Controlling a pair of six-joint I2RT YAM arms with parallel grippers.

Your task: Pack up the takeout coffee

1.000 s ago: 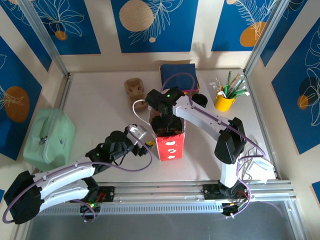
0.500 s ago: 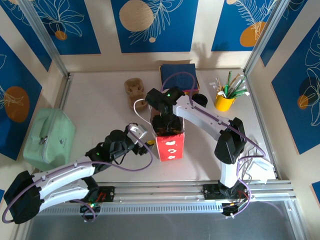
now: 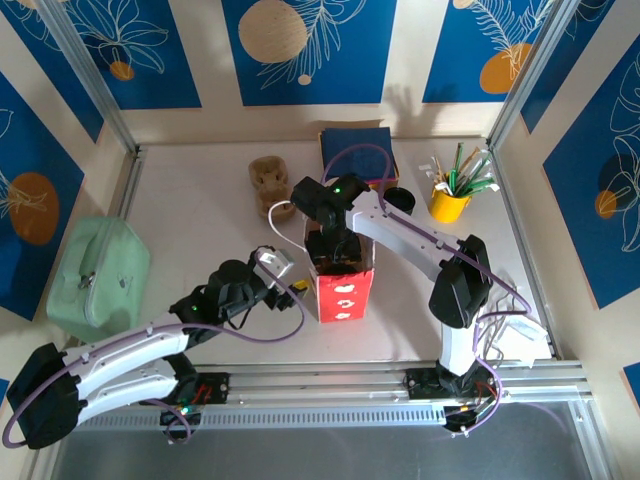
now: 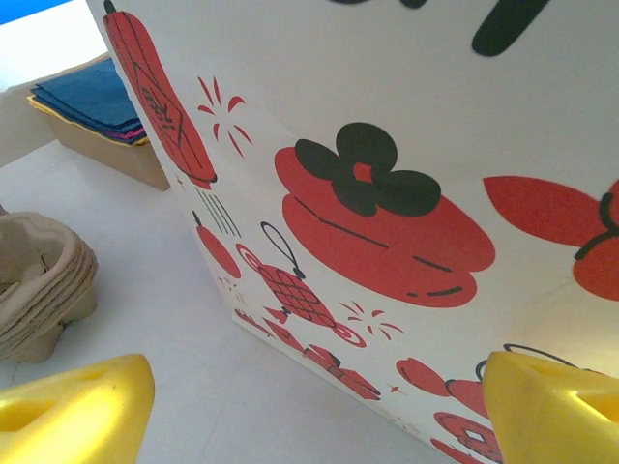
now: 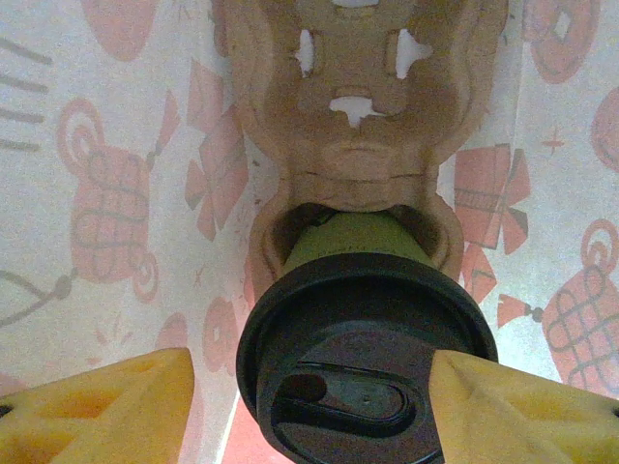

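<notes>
The takeout coffee [image 5: 366,358], a paper cup under a round black lid, sits in a cardboard carrier [image 5: 363,145] inside the red-and-white paper bag [image 3: 343,290]. My right gripper [image 5: 309,406] reaches down into the bag's mouth [image 3: 335,250] and straddles the lid. Its right finger [image 5: 522,406] is at the lid's rim, while a gap shows between the left finger [image 5: 106,406] and the lid. My left gripper [image 4: 319,416] is open, close against the bag's printed side [image 4: 387,193], at the bag's left [image 3: 285,283] in the top view.
A green pouch [image 3: 98,275] lies at the left edge. At the back stand a stack of cardboard carriers [image 3: 268,175], a box of blue napkins [image 3: 357,152], a loose black lid [image 3: 399,199] and a yellow cup of stirrers [image 3: 450,200].
The right gripper's fingers have drawn closer together around the lid inside the bag. The left gripper has stayed in place by the bag.
</notes>
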